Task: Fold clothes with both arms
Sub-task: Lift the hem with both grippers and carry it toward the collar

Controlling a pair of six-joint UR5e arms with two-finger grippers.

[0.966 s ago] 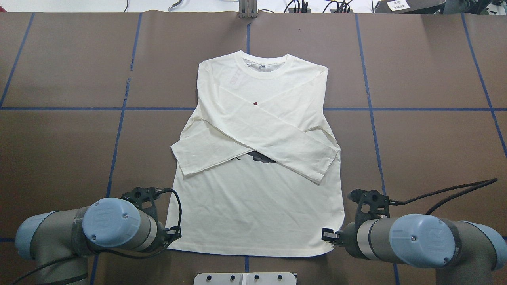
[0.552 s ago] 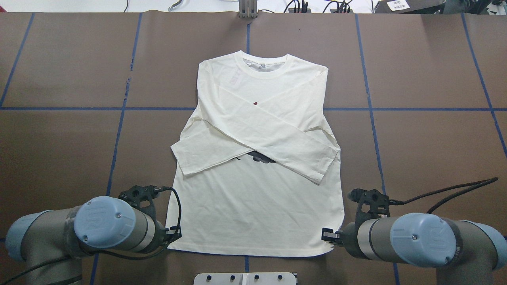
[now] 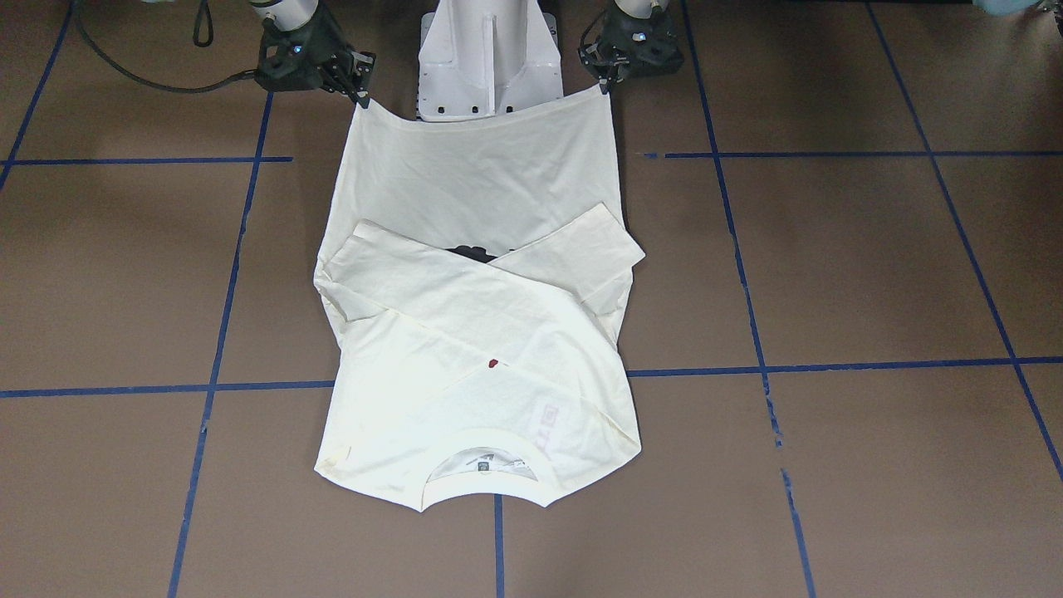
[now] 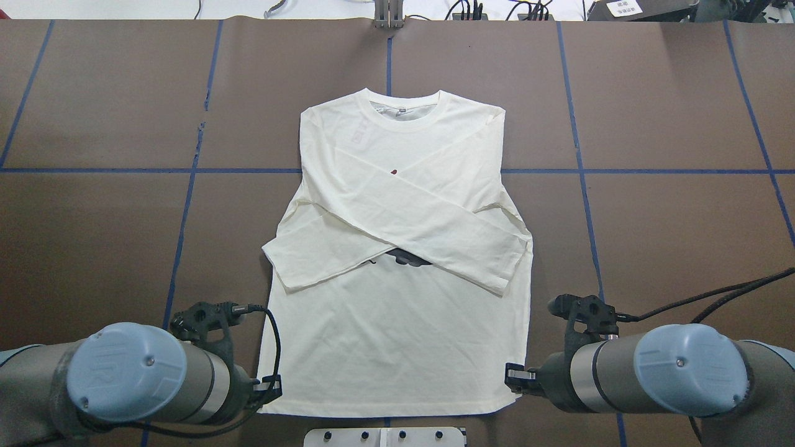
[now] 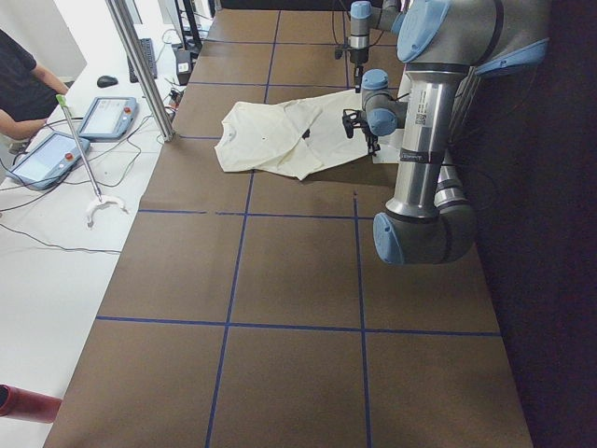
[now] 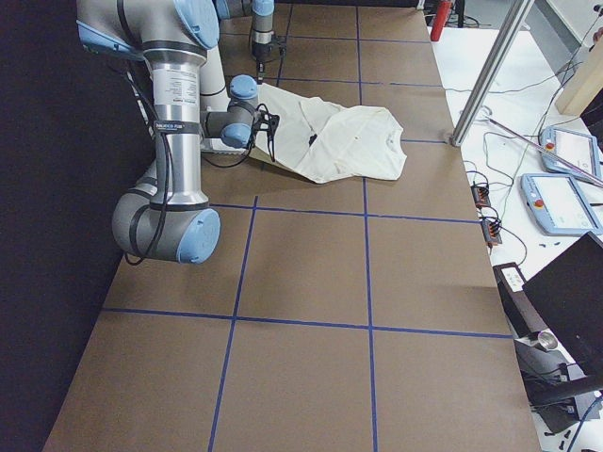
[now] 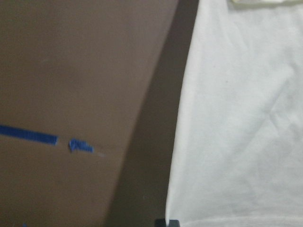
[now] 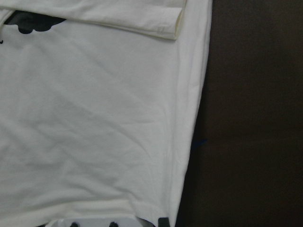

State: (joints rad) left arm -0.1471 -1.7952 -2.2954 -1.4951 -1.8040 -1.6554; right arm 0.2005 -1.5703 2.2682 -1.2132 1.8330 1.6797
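The cream long-sleeved T-shirt (image 4: 397, 323) lies print side up on the brown table, both sleeves crossed over its chest. Only a bit of the black print (image 4: 407, 257) shows under them. My left gripper (image 4: 270, 391) is shut on the hem's left corner, and my right gripper (image 4: 515, 379) is shut on its right corner. In the front-facing view the hem (image 3: 482, 116) hangs raised between the left gripper (image 3: 604, 83) and the right gripper (image 3: 363, 98). The collar end (image 3: 482, 465) lies flat. Both wrist views show the shirt's side edges (image 7: 189, 142) (image 8: 189, 142).
The white pedestal base (image 4: 385, 436) sits just under the raised hem, between the arms. Blue tape lines (image 4: 621, 171) grid the brown table. A cable (image 4: 714, 295) trails from the right wrist. Tablets (image 5: 103, 117) and equipment are off the far edge.
Both arms have drawn back toward the robot with the hem corners in hand. The whole shirt has slid toward the robot and slightly left.
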